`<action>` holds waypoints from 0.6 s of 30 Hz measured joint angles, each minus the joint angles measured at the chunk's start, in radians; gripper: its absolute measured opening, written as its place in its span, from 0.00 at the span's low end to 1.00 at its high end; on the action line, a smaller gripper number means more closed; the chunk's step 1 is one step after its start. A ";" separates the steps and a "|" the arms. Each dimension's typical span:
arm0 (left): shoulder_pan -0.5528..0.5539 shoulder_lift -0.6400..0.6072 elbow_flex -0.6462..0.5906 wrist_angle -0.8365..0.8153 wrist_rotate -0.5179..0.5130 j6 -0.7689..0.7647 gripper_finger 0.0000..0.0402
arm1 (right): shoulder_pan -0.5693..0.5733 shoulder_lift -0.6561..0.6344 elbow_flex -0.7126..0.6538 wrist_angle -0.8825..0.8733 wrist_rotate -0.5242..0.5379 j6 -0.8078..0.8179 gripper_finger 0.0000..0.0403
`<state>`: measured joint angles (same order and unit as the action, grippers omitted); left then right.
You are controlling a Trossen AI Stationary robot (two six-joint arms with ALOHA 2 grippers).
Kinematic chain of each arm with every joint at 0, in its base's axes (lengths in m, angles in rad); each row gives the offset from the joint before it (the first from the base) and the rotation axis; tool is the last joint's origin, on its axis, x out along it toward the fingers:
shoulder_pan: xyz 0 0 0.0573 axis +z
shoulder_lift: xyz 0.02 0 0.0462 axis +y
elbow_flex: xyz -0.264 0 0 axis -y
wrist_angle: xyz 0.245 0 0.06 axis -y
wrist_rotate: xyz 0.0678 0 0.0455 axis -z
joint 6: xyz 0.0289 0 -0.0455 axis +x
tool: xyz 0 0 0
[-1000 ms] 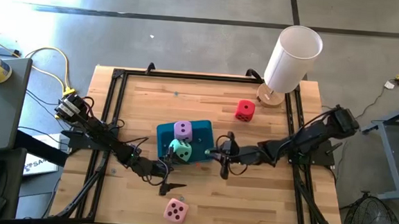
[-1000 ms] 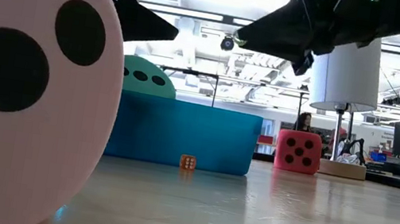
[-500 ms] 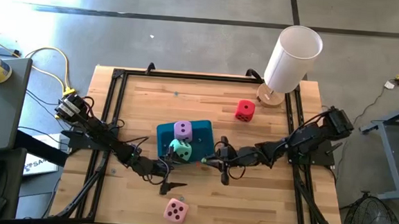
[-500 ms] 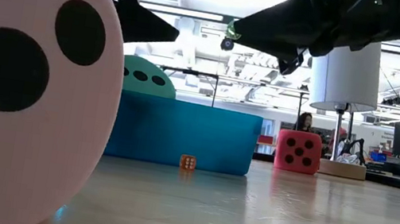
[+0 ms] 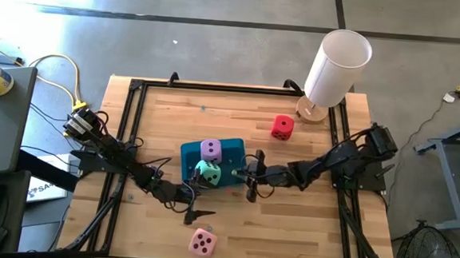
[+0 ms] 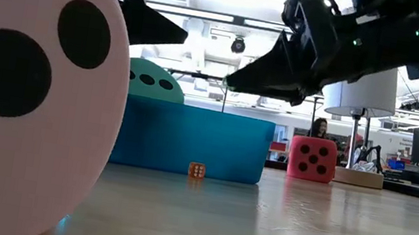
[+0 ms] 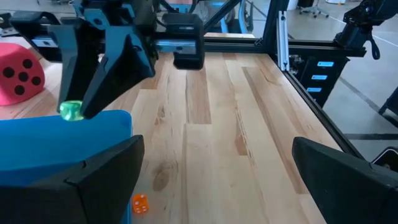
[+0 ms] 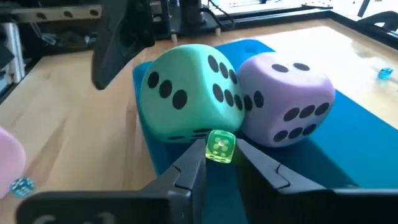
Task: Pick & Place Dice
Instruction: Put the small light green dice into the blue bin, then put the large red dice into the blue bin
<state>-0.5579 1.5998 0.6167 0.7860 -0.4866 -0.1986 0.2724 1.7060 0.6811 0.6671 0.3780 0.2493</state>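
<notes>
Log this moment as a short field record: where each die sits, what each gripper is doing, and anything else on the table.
tray: teal tray, mid-table
in tray: mint green die and lilac die, touching
on table: red die near the white cylinder; pink die at near edge
small dice: tiny orange die on the wood before the tray
right gripper: over the tray's edge, pinching a tiny green die
left gripper: open, empty, beside the tray
</notes>
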 joint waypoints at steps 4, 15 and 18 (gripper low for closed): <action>0.000 0.000 0.000 0.000 0.000 0.007 1.00 | -0.001 0.006 0.000 0.016 0.028 0.008 0.29; 0.000 0.000 0.000 0.000 0.000 0.004 1.00 | 0.004 0.006 0.000 0.064 0.058 0.002 0.63; 0.000 0.000 0.000 0.000 0.000 0.003 1.00 | 0.022 0.006 0.000 0.129 0.058 -0.068 0.67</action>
<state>-0.5579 1.5998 0.6167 0.7856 -0.4866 -0.1951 0.2949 1.7115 0.6807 0.7962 0.4357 0.1809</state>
